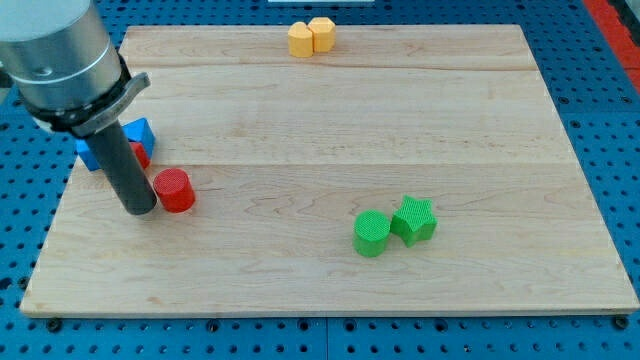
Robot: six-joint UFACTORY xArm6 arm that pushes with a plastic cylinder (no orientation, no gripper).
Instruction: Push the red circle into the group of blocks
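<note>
One red circle [174,190] is sitting just right of the tip [141,212], a bare rod holding nothing; an off-centre push is risking it rolling aside, missing the blue blocks [138,133]

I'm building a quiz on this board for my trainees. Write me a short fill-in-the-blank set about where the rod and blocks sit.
1. My tip stands just to the view's ____ of the red circle.
2. The two yellow blocks sit at the view's ____ edge of the wooden board.
3. The green circle touches a green ____-shaped block.
4. Behind the rod lies a ____ block.

Missing words: left; top; star; blue
</note>
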